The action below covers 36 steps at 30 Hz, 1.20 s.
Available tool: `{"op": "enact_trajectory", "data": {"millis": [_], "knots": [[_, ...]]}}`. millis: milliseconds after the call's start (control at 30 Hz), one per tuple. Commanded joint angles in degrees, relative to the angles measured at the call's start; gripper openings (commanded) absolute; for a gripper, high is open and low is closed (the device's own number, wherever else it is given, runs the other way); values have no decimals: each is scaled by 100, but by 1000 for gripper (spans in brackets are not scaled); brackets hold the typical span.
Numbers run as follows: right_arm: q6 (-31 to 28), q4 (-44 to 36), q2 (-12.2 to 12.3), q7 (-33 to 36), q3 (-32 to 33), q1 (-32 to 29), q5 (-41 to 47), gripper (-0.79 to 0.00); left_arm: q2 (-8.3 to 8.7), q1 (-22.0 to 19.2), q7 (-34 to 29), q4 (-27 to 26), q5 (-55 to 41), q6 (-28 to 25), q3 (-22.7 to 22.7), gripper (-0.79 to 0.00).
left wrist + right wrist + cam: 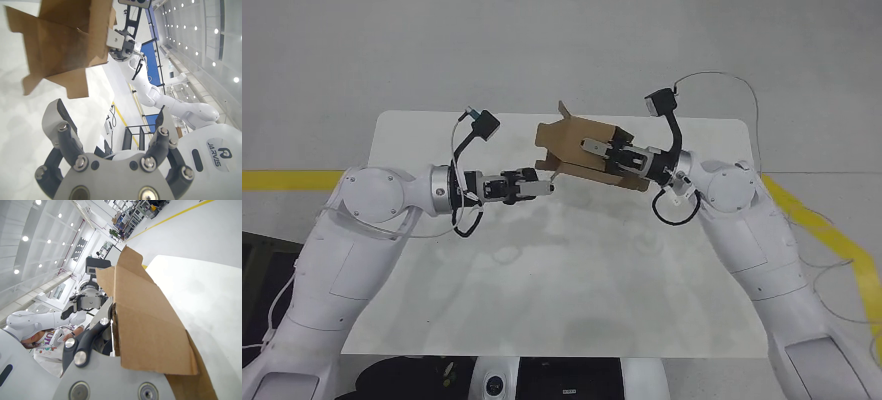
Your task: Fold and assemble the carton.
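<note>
The left gripper (545, 186) stood above the middle of the table (542, 310), somewhat toward the far edge, and it pointed at the carton (564, 140). Its two fingers (63, 115) were spread wide apart and nothing was between them. The tips were near the closest flap (77, 85) of the carton but apart from it.

The carton was brown cardboard, partly opened into a box shape, with several loose flaps standing out at the end that faced the left gripper. It was close to the far edge of the table, about halfway along this edge. Its underside did not touch the table.

The right gripper (592, 150) was closed on one wall of the carton. In the left wrist view one flat finger plate pressed on the outside of this wall. The right arm reached in over the right edge of the table.
</note>
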Motion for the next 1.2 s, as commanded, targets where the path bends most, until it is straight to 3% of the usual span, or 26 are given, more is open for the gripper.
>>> {"op": "enact_trajectory", "data": {"millis": [0,300,667,1167], "knots": [[75,-77,57,255,142,-110,43,-785,20,20,114,76,143,-28,-117,0],[154,-465,228,987,540,-542,344,-785,79,142,759,218,1317,112,-286,0],[-18,-687,250,1165,547,-575,790,-785,12,138,1582,151,2974,385,290,0],[-164,-565,169,1092,167,-326,949,-785,-82,70,1520,-100,3349,347,671,0]]}}
